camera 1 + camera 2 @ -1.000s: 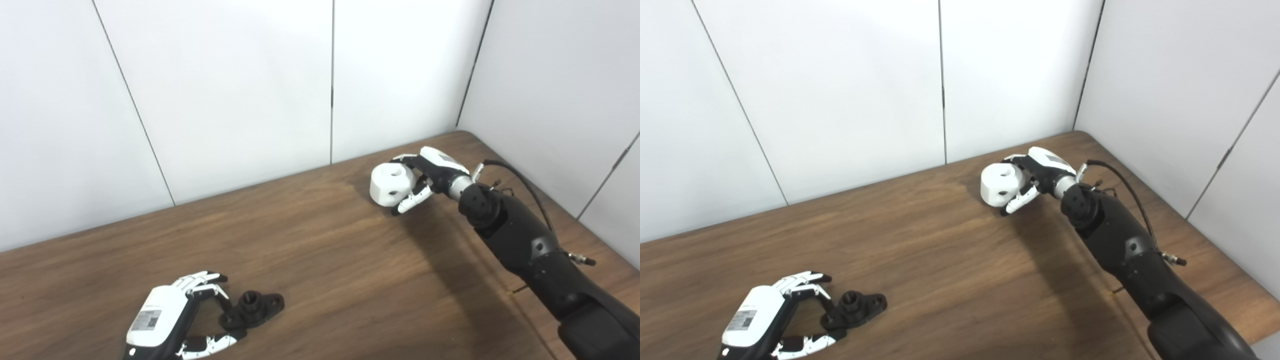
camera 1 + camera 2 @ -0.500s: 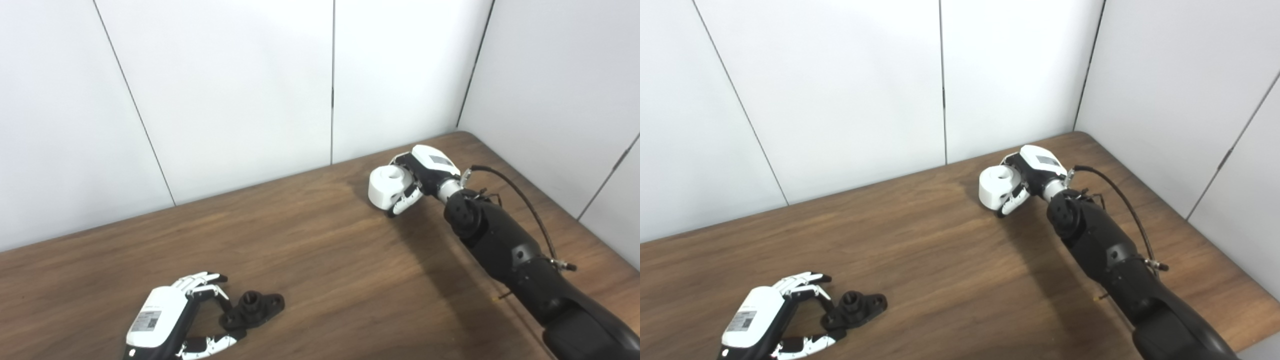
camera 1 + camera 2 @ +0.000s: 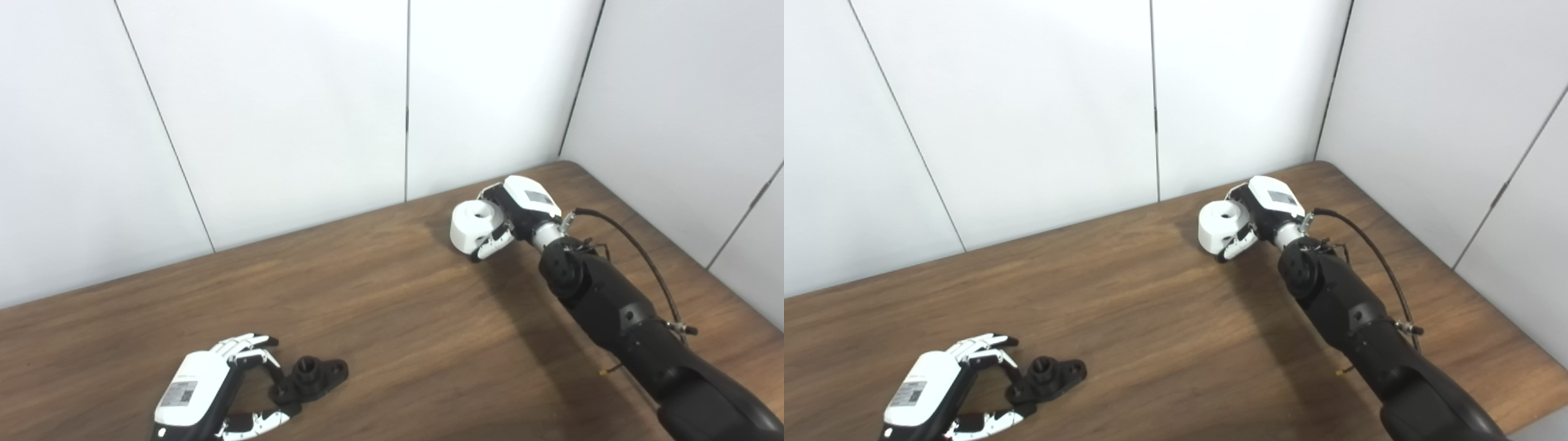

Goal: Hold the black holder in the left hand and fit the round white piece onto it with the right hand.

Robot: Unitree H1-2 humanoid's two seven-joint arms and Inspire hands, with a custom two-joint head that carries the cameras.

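A brown wooden table (image 3: 392,318) is seen from above, with white wall panels (image 3: 275,110) behind it and to the right.

The round white piece (image 3: 470,225) is found at about 2 o'clock from the table's middle, close to the far edge. It is a short cylinder with a round hole in its top face. It is gripped by the right hand (image 3: 511,214), which is placed at its 3 o'clock side: the fingers (image 3: 490,246) are curled around the near side of the piece and the white back of the hand is turned upward. So this hand is closed on the piece. Whether the piece is resting on the table or is lifted a little cannot be told. The black right arm (image 3: 618,318) is stretched from the lower right corner, and a thin black cable (image 3: 637,251) is looped beside it.

The black holder (image 3: 312,376) is lying flat on the table at about 7 o'clock from the middle, near the front edge. It is well apart from the white piece. A raised round socket is seen in its middle, with flat ears at both sides. The left hand (image 3: 208,401) is placed at its 9 o'clock side. The bent index finger is at the holder's left end, and the thumb (image 3: 269,419) is extended below it. The holder's left end is held between the index finger and the thumb.
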